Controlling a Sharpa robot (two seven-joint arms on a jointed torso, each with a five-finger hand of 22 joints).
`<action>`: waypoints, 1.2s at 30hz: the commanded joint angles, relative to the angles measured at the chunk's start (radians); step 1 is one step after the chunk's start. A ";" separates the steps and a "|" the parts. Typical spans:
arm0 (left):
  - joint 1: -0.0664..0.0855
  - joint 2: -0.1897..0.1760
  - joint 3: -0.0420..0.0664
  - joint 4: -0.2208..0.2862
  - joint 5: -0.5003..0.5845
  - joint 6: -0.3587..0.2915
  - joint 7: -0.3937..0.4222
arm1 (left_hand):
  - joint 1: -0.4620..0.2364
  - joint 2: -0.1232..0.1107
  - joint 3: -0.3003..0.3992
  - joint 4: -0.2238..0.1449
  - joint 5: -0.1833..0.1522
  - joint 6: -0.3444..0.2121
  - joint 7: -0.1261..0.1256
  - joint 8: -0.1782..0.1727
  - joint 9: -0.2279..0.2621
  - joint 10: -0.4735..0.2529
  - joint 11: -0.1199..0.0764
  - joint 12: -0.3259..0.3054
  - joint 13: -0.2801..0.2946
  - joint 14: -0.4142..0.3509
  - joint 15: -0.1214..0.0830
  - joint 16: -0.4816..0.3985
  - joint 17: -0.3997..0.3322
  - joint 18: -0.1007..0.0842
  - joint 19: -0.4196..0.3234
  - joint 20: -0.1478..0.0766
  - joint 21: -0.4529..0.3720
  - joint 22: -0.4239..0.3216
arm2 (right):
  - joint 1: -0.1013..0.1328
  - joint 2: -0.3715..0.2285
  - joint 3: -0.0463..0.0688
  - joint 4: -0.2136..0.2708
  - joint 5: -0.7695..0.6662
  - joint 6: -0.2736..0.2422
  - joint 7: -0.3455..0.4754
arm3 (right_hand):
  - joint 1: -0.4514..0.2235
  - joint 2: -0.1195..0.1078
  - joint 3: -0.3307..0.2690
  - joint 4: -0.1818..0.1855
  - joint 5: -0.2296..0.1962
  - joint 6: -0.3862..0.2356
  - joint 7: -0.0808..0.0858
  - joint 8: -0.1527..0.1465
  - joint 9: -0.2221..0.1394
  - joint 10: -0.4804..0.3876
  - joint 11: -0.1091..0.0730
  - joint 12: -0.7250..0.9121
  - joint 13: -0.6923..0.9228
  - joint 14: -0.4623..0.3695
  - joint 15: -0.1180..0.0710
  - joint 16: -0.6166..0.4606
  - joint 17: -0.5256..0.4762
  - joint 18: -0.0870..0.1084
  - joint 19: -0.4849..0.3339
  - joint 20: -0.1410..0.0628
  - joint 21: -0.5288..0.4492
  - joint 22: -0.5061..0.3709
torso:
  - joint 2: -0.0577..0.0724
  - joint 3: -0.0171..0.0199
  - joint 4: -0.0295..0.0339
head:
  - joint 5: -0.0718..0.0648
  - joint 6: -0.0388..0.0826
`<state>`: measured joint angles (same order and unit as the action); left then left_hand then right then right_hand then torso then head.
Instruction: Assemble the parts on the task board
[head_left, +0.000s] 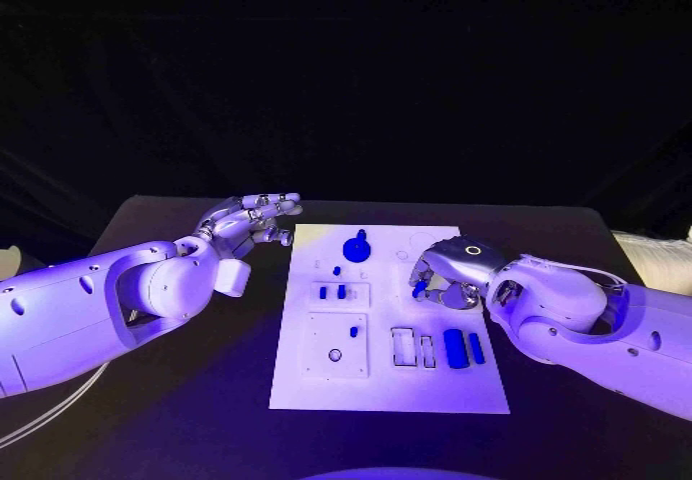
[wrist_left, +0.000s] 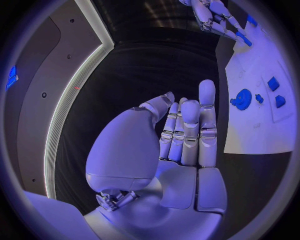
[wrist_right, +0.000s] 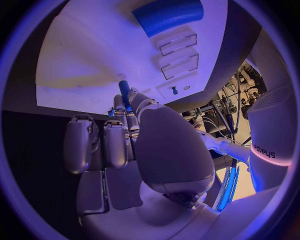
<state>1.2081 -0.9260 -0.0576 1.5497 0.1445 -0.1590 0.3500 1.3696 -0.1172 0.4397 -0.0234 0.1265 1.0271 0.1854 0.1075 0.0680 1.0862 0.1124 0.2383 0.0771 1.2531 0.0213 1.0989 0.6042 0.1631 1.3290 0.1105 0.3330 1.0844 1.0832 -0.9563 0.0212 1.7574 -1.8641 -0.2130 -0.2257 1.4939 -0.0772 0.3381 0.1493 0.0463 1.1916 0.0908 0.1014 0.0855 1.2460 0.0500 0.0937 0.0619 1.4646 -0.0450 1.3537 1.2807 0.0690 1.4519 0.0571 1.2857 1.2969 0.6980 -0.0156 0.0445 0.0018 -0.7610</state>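
1. Head view: right hand (head_left: 450, 272) hangs over the board (head_left: 387, 395), a small blue peg visible in its fingertips; left hand (head_left: 248, 222) hovers beside the board's far corner.
2. Right wrist view: a peg (wrist_right: 124, 93) pinched in the fingertips.
3. Left wrist view: fingers straight, close together, holding nothing.

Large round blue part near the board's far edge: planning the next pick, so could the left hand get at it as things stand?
Probably yes. The left hand is open beside the task board, and nothing lies between it and the large round blue part.
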 joint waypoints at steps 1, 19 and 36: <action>0.000 0.000 0.001 0.002 -0.003 0.021 0.004 | -0.003 0.004 -0.002 -0.002 -0.001 -0.007 0.002 0.001 0.000 -0.007 -0.001 0.003 -0.001 -0.009 -0.002 -0.001 -0.002 0.015 -0.004 0.001 -0.007 -0.001 | 0.005 -0.016 0.004 0.030 0.030 -0.053 0.011 | 0.025 0.016 0.007 -0.002 0.003 0.006 0.004 -0.003 0.011 0.021 -0.014 -0.007 0.001 0.063 0.004 0.007 0.001 0.003 0.009 0.001 0.005 0.000 | -0.001 -0.0010 -0.0010 | 0.003 -0.002; 0.000 0.013 0.001 -0.005 -0.003 0.026 0.007 | -0.010 0.005 -0.006 0.001 -0.001 -0.008 0.002 0.002 0.000 -0.010 -0.001 0.006 -0.001 -0.009 0.000 0.001 -0.002 0.015 -0.005 0.002 -0.008 -0.002 | -0.040 0.095 0.007 0.123 0.063 -0.051 0.073 | 0.028 0.008 0.021 -0.013 0.003 0.004 0.013 -0.009 0.012 0.022 -0.007 -0.021 0.002 0.062 0.009 0.008 0.001 0.002 0.008 0.005 0.004 0.000 | 0.001 -0.0001 0.0027 | 0.030 -0.011; 0.000 0.014 0.001 -0.006 -0.003 0.030 0.007 | -0.010 0.005 -0.006 0.001 -0.001 -0.009 0.002 0.002 0.000 -0.010 -0.001 0.006 -0.001 -0.009 0.000 0.002 -0.002 0.015 -0.005 0.002 -0.008 -0.002 | -0.115 0.234 -0.007 0.046 0.034 0.004 0.099 | 0.028 0.004 0.032 -0.022 0.004 -0.001 0.020 -0.016 0.013 0.019 -0.001 -0.029 0.001 0.061 0.014 0.007 -0.002 0.003 0.007 0.009 0.001 -0.002 | 0.001 0.0004 0.0003 | 0.035 -0.017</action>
<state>1.2080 -0.9144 -0.0576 1.5428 0.1443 -0.1503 0.3499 1.3655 -0.1131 0.4397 -0.0233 0.1265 1.0235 0.1889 0.1075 0.0681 1.0826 0.1088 0.2382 0.0771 1.2531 0.0213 1.0989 0.6032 0.1631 1.3290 0.1105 0.3289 1.0835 0.9697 -0.7252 0.0135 1.8059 -1.8110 -0.2396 -0.1429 1.5021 -0.0804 0.3635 0.1295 0.0465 1.1884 0.1025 0.0872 0.0985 1.2562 0.0537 0.0683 0.0624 1.4646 -0.0375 1.3576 1.2802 0.0690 1.4556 0.0609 1.2857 1.2955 0.6991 -0.0156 0.0434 0.0374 -0.7771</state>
